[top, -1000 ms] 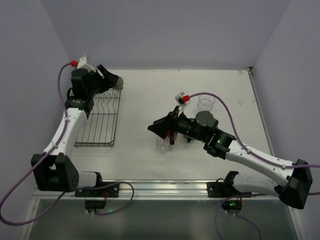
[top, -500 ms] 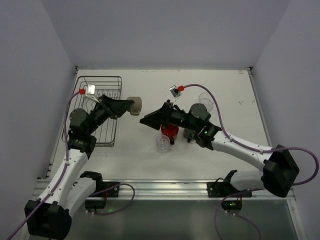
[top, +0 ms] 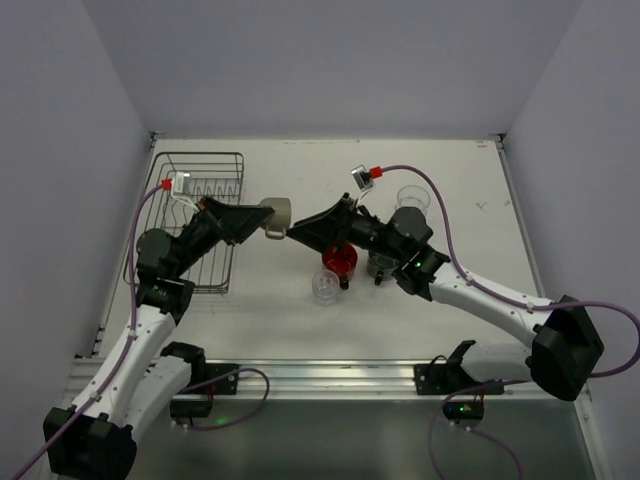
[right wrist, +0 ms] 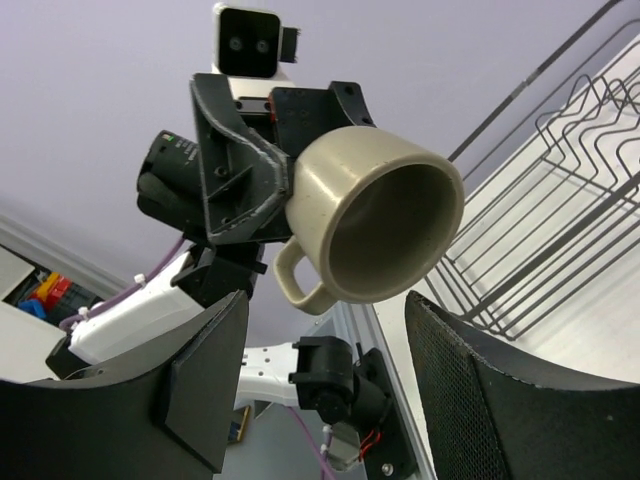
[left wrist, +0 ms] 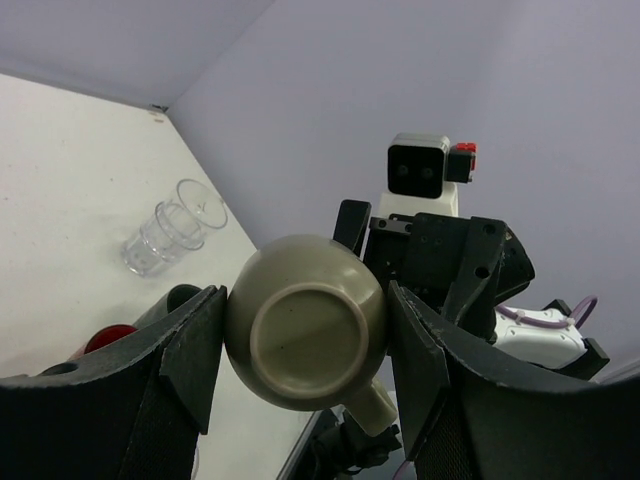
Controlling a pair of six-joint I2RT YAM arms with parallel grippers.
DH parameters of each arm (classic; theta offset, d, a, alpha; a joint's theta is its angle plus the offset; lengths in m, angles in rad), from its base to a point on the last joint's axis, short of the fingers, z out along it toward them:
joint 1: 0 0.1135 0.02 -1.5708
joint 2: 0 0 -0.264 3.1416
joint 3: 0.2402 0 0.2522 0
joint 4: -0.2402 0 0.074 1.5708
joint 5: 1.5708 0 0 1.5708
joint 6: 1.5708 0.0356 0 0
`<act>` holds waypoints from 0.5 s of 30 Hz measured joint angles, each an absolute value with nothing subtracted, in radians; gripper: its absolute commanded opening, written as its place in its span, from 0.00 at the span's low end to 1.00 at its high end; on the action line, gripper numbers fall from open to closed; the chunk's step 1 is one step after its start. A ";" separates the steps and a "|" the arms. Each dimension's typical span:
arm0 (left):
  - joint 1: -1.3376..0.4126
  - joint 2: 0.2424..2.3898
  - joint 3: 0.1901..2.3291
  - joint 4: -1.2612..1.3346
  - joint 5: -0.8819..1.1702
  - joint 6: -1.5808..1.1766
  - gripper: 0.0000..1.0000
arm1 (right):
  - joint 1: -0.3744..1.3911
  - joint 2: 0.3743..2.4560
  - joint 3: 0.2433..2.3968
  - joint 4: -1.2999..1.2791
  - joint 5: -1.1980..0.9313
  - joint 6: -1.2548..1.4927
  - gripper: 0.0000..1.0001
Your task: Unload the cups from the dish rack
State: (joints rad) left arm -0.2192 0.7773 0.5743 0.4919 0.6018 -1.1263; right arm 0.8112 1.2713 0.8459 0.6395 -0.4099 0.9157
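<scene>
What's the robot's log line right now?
left gripper: shut on tan mug | right gripper: open, facing mug | phase: mid-air, likely handover

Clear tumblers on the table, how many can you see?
2. One clear tumbler stands beside the red mug, on its near side; the other stands farther back, right. The arms may hide more.

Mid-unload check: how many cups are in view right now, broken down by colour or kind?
Greyish-tan cup: 1
Red mug: 1
Dark mug: 1
Clear tumblers: 2
Total: 5
</scene>
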 measured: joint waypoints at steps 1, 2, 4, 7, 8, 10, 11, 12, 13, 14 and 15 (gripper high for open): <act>-0.219 0.775 0.573 0.491 0.603 -1.127 0.08 | 0.810 1.259 0.839 0.641 -0.410 0.913 0.66; -0.220 0.775 0.572 0.493 0.603 -1.130 0.08 | 0.807 1.247 0.833 0.644 -0.410 0.911 0.66; -0.224 0.775 0.567 0.493 0.603 -1.134 0.08 | 0.804 1.232 0.830 0.645 -0.411 0.905 0.63; -0.236 0.778 0.558 0.500 0.609 -1.141 0.08 | 0.798 1.230 0.831 0.659 -0.418 0.901 0.61; -0.240 0.782 0.557 0.508 0.616 -1.144 0.08 | 0.797 1.237 0.834 0.660 -0.428 0.901 0.59; -0.247 0.792 0.557 0.524 0.624 -1.152 0.08 | 0.797 1.254 0.842 0.671 -0.446 0.906 0.57; -0.250 0.796 0.556 0.534 0.626 -1.158 0.08 | 0.797 1.266 0.845 0.679 -0.453 0.910 0.54; -0.252 0.799 0.553 0.546 0.628 -1.164 0.08 | 0.797 1.277 0.848 0.686 -0.463 0.914 0.51; -0.256 0.801 0.548 0.560 0.630 -1.170 0.08 | 0.797 1.287 0.850 0.694 -0.466 0.919 0.49; -0.259 0.802 0.543 0.569 0.633 -1.175 0.08 | 0.797 1.297 0.851 0.700 -0.469 0.924 0.42; -0.262 0.804 0.540 0.577 0.636 -1.179 0.08 | 0.797 1.305 0.852 0.710 -0.473 0.928 0.40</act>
